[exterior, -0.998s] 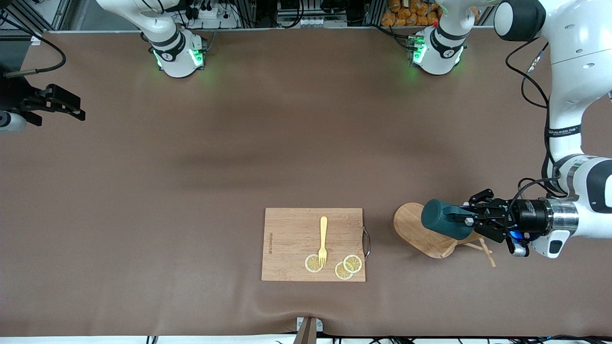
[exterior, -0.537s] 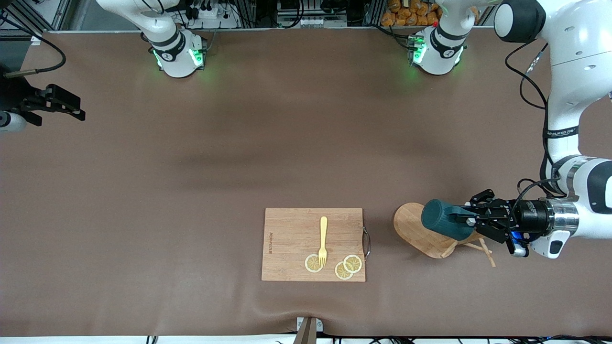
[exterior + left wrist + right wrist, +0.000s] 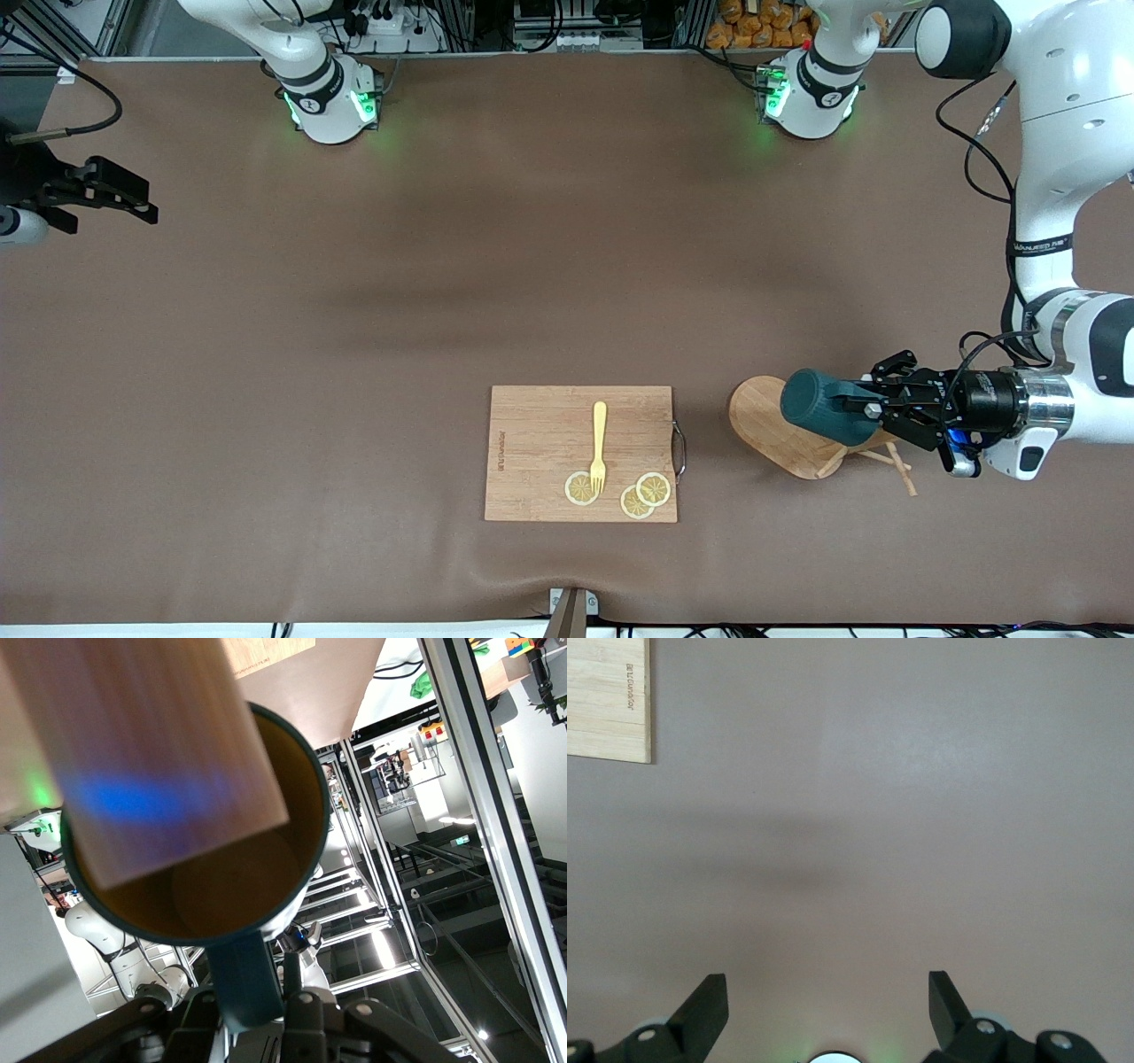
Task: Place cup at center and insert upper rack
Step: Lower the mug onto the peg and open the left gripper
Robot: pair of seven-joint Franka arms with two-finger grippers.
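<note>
Brown matte surface (image 3: 354, 354) under a high camera, with both arm bases along the edge farthest from it and shelving and cables past that edge. Toward the left arm's end, the upper rack (image 3: 771, 425): light wood, oval base showing, thin pegs (image 3: 895, 461) sticking out from under the left arm's wrist. Over that rack, the cup (image 3: 819, 406), dark teal-green, tipped on its side with its closed bottom turned toward the cutting board. Left tool (image 3: 873, 409) pressed together on the cup's small side handle (image 3: 246, 979), pinching it from the side. Seen from the left wrist: mustard-yellow inside of the cup (image 3: 204, 877) open to the lens, with a blurred length of pale wood (image 3: 151, 753) crossing the mouth and seeming to run into it; contact with the cup wall not possible to judge. Beside the rack, toward the middle of the surface, a rectangular wooden cutting board (image 3: 540, 425) with a metal handle (image 3: 680, 448) on the edge facing the rack. On the board, a yellow fork (image 3: 599, 446) with its tines over one of three lemon slices (image 3: 654, 488). Right tool (image 3: 828, 1005) spread wide, holding nothing, waiting high over bare surface at the right arm's end, a corner of the board (image 3: 607, 695) visible in its wrist view.
</note>
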